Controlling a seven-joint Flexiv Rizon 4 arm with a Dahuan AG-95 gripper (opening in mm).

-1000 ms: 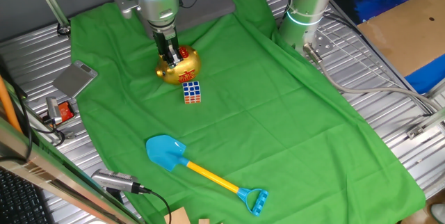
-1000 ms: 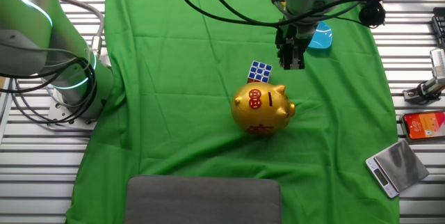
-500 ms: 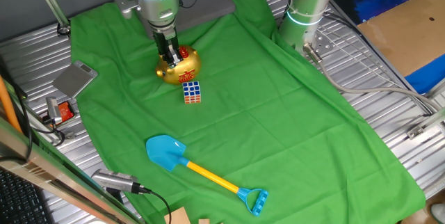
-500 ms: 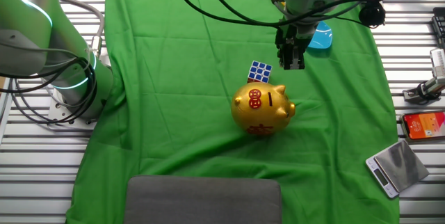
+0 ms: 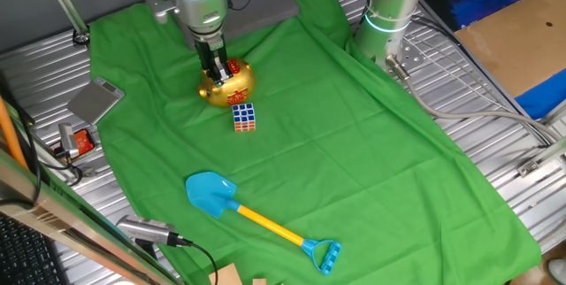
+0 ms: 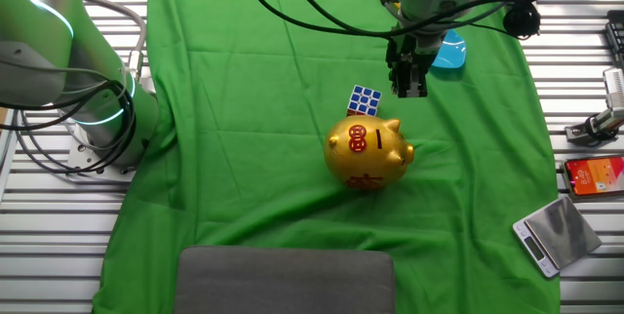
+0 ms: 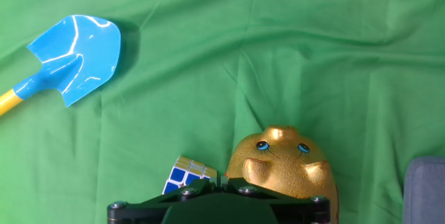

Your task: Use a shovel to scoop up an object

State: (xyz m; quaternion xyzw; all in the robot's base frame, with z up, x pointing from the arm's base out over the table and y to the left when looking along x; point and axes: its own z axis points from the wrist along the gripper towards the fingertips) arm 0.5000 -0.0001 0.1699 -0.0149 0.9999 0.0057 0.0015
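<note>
The shovel lies flat on the green cloth, its light blue blade (image 5: 210,192) towards the cube and its blue D-shaped end (image 5: 325,256) at the near edge. Its blade also shows in the other fixed view (image 6: 450,53) and the hand view (image 7: 75,57). The multicoloured cube (image 5: 244,117) sits just in front of the gold piggy bank (image 5: 232,86); the cube also shows in the other fixed view (image 6: 365,100) and the hand view (image 7: 186,175). My gripper (image 5: 215,62) hangs above the cloth beside the cube and piggy bank, far from the shovel. Its jaws are together and empty (image 7: 222,180).
The piggy bank (image 6: 369,153) stands close below the gripper. A silver scale (image 5: 95,101) and a red device (image 5: 78,142) lie off the cloth's left edge. A second arm's base (image 5: 389,19) stands at the back. A grey pad (image 6: 285,280) lies at the cloth's edge.
</note>
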